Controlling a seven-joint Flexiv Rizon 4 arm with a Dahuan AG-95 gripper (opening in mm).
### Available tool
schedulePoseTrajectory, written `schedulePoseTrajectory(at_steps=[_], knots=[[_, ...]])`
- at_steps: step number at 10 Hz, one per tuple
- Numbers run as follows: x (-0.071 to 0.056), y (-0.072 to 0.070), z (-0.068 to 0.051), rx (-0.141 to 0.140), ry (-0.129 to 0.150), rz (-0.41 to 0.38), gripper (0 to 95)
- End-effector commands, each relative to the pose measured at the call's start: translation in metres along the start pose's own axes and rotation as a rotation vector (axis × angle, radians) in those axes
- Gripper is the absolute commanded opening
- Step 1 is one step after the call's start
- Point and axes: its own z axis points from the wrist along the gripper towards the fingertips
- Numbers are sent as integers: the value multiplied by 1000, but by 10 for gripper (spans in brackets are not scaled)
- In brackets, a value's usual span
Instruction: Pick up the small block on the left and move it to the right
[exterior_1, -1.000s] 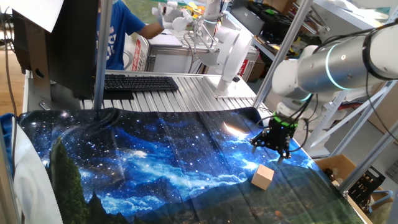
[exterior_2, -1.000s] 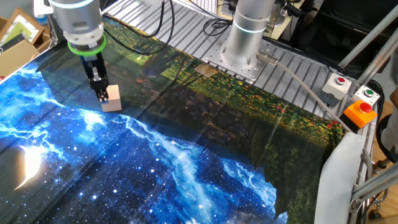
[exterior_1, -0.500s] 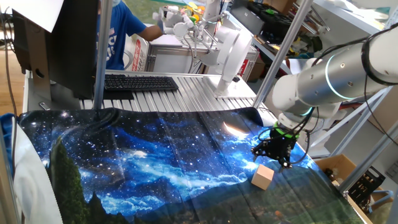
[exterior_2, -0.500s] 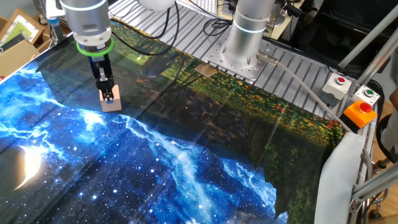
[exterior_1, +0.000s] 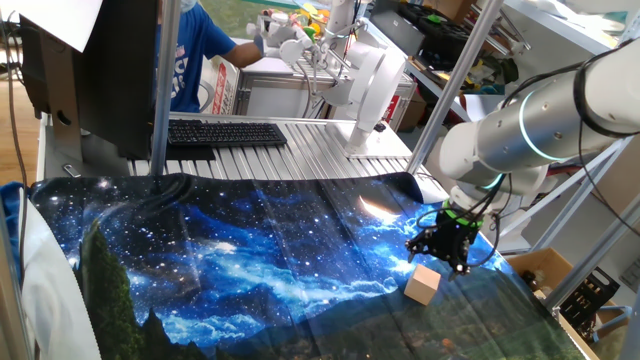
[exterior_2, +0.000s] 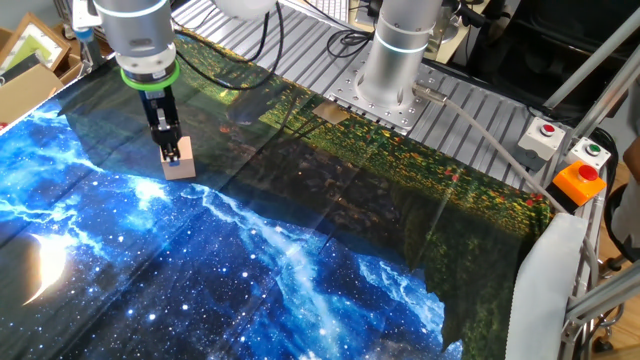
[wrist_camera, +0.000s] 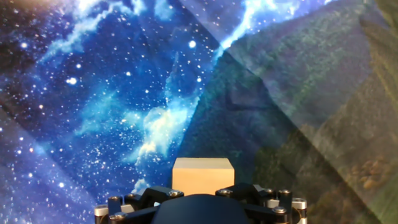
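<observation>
**Tool hanging right over the block**

The bench (exterior_1: 300, 150) is ribbed metal under a blue starry galaxy-print cloth (exterior_1: 250, 260) — black keyboard (exterior_1: 225, 132) behind. The small pale tan wooden cube (exterior_1: 423, 284) sits flat on the cloth; no long axis. The black two-finger tool (exterior_1: 446, 240) hovers just above it — its fingers stand wide open.

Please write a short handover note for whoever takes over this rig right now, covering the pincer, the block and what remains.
Pincer: low over the small block, right above it in both fixed views; it is wide open, and no grasp is visible.
Block: sitting on the galaxy-print cloth, just ahead of the hand in the hand view.
Done: approach to the block.
Left: close on it, lift, carry it to the right, set it down.
</observation>
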Motion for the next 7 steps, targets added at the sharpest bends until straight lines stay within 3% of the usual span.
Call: schedulePoseTrajectory(at_steps=[1,7], knots=[[3,0,3,-9,-6,2,950],[3,4,11,-27,-18,18,950]])
